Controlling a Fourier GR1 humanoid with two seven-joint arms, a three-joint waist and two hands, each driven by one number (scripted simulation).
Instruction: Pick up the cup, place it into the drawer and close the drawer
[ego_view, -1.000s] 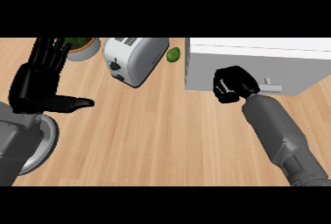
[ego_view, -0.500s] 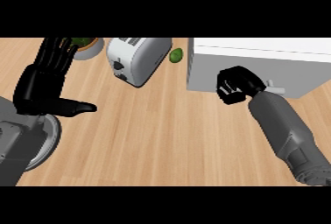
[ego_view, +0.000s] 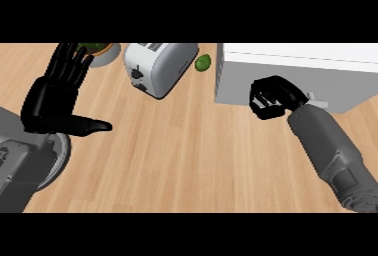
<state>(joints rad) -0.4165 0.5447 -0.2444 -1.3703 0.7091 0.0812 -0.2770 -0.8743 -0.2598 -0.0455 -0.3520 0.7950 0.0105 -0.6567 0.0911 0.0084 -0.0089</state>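
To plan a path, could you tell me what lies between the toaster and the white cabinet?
In the head view, a small green object lies there, otherwise bare counter.

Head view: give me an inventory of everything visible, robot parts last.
counter: one, light wood, fills the view
toaster: one, silver, top centre
small round item: one, green, between toaster and drawer unit
bowl: one, grey, green contents, top left
drawer unit: one, white, top right
round item: one, grey, lower left, mostly hidden
left hand: black, open, fingers up, left side
right hand: black, fingers curled, at drawer front
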